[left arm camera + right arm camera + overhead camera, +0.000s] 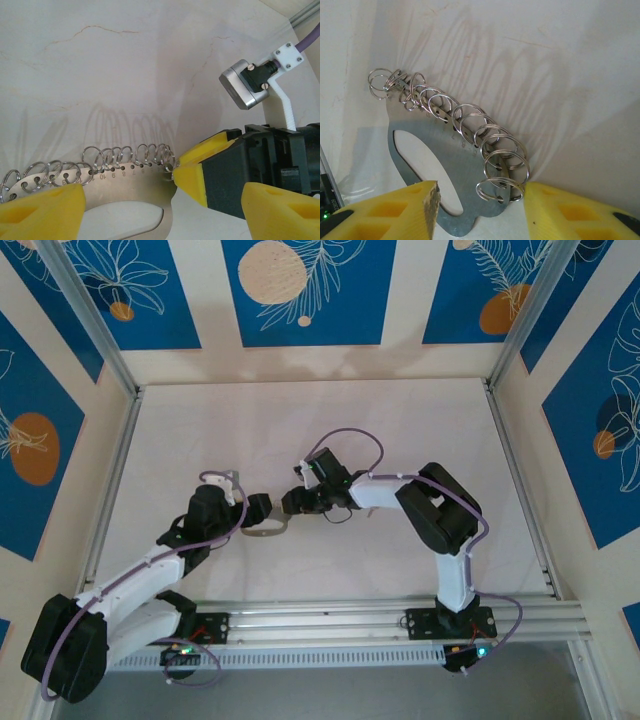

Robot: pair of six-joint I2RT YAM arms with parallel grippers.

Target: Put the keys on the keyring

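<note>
Tabletop (300,420), pale and veined, carried the keyring (265,531), a flat grey metal plate with an oval cut-out and a row of numbered holes threaded with silver wire split rings (495,150). It sat between the two arms near the middle front.

In the left wrist view, the left gripper (160,215) stood wide open with nothing in it. Its yellow fingers (40,210) were spread to either side of the keyring (125,180). The right gripper (192,160) met the plate's rounded end there, one yellow tip touching the edge.

In the right wrist view, the right gripper (480,210) was part-way open, straddling that end of the keyring (437,132). Whether it pinched the plate I cannot tell.
</note>
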